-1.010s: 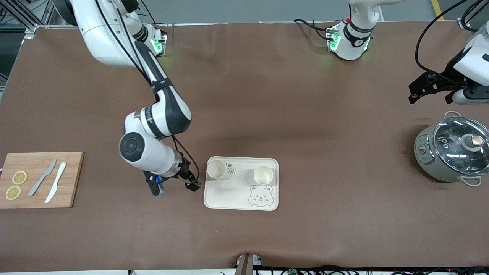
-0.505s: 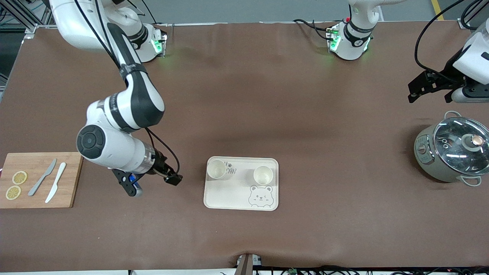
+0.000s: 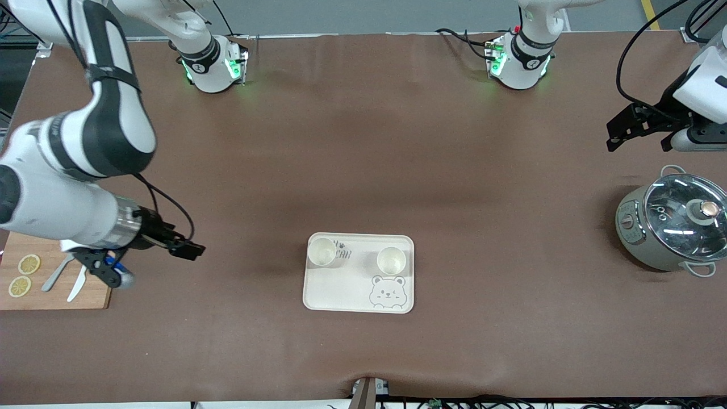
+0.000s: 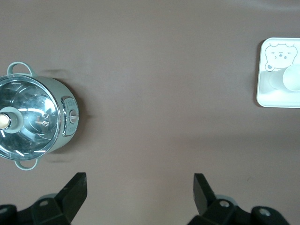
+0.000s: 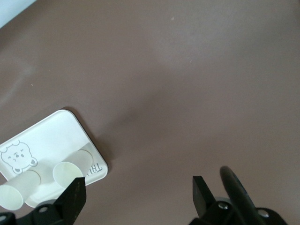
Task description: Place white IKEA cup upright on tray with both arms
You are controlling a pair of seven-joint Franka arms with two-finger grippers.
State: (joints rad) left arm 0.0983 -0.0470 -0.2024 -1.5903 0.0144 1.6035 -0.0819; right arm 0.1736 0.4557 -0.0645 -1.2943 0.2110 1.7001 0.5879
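Cream tray (image 3: 341, 295) carried both white cups upright, one (image 3: 322, 251) at its ten o'clock, the other (image 3: 391, 260) at one o'clock. Right gripper (image 3: 190, 250) and left gripper (image 3: 636, 128) hung empty, fingers apart; withdrawing high should spare them.

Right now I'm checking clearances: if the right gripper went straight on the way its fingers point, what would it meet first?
The right gripper, open and empty, points nearly straight down at the table. Bare tabletop lies below, so the tabletop would probably come first; the gripper is well above it.
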